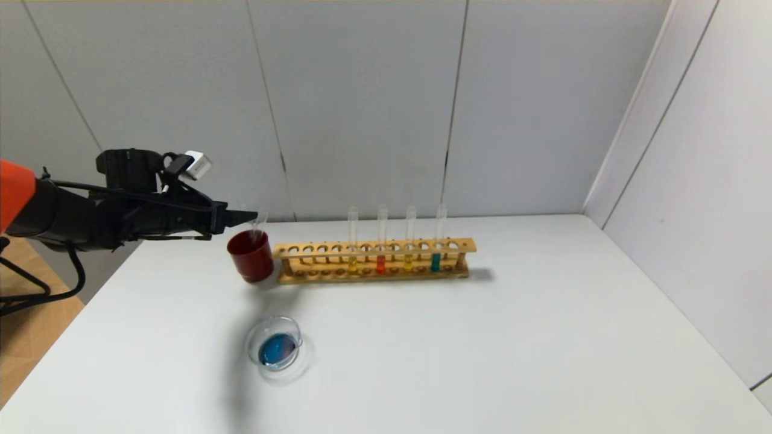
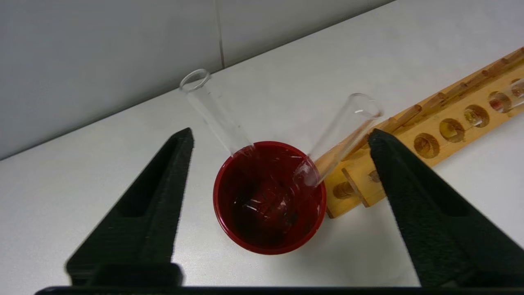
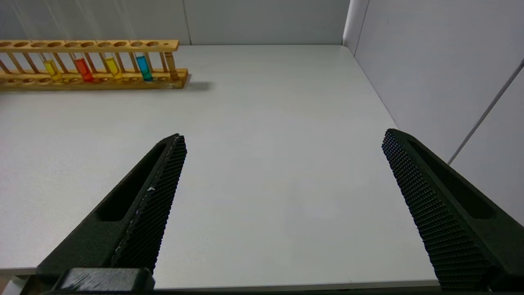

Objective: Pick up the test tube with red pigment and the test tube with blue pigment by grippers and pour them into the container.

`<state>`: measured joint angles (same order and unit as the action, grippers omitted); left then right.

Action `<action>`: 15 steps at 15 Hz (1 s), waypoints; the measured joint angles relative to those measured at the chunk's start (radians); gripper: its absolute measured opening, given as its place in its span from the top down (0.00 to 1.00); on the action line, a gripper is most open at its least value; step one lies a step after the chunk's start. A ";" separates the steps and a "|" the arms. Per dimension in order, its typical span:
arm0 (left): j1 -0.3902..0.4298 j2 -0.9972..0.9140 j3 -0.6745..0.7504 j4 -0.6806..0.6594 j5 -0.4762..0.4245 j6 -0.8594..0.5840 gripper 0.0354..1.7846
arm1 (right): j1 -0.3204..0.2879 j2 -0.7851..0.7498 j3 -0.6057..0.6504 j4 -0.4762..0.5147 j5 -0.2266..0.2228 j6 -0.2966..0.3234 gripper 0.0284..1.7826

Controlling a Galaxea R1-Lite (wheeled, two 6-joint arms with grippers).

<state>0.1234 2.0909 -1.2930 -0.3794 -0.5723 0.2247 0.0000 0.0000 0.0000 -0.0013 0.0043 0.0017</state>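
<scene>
Head view: the wooden test tube rack [image 1: 374, 260] stands across the middle of the white table [image 1: 482, 349], holding four tubes upright in a row. From frame left to right they are a yellow-liquid tube [image 1: 353, 241], the test tube with red pigment [image 1: 381, 240], a second yellow-liquid tube [image 1: 409, 240] and the test tube with blue pigment [image 1: 438, 238]; each holds only a short column of liquid at its bottom. Just left of the rack's end sits a dark red cup [image 1: 251, 256]. In the left wrist view two empty clear tubes lean in this cup, one [image 2: 215, 112] tilted toward the wall, the other [image 2: 339, 137] toward the rack. Lower in the head view, left of centre, the container [image 1: 274, 346] rests on the table well apart from the rack, with a pool of blue liquid in its bottom.

The left gripper [image 1: 250, 217] reaches in from the left edge and hovers over the cup, fingers spread wide on either side of it and gripping nothing. In the right wrist view the right gripper [image 3: 282, 164] hangs over bare table with its fingers wide apart, the rack in that frame's upper left.
</scene>
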 joint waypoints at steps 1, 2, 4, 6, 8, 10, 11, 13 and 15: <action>0.000 -0.014 0.002 0.000 -0.001 0.000 0.07 | 0.000 0.000 0.000 0.000 0.000 0.000 0.02; 0.000 -0.032 0.001 0.000 0.000 0.000 0.04 | 0.000 0.000 0.000 0.000 0.000 0.000 0.02; 0.000 -0.078 -0.017 0.000 0.001 -0.003 0.02 | 0.000 0.000 0.000 0.000 0.000 0.000 0.02; 0.000 -0.140 -0.041 0.007 0.003 -0.006 0.02 | 0.000 0.000 0.000 0.000 0.000 0.000 0.02; 0.001 -0.214 -0.056 0.015 0.025 -0.007 0.02 | 0.000 0.000 0.000 0.000 0.000 0.000 0.02; 0.001 -0.304 -0.061 0.040 0.059 -0.008 0.02 | 0.000 0.000 0.000 0.000 0.000 0.000 0.02; 0.001 -0.360 -0.062 0.071 0.081 -0.007 0.02 | 0.000 0.000 0.000 0.000 0.000 0.000 0.02; 0.000 -0.480 -0.059 0.162 0.145 -0.008 0.02 | 0.000 0.000 0.000 0.000 0.000 0.000 0.02; 0.000 -0.612 -0.033 0.257 0.251 -0.010 0.02 | 0.000 0.000 0.000 0.000 0.000 0.000 0.02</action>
<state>0.1230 1.4791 -1.3264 -0.1226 -0.3209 0.2145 0.0000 0.0000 0.0000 -0.0013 0.0043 0.0019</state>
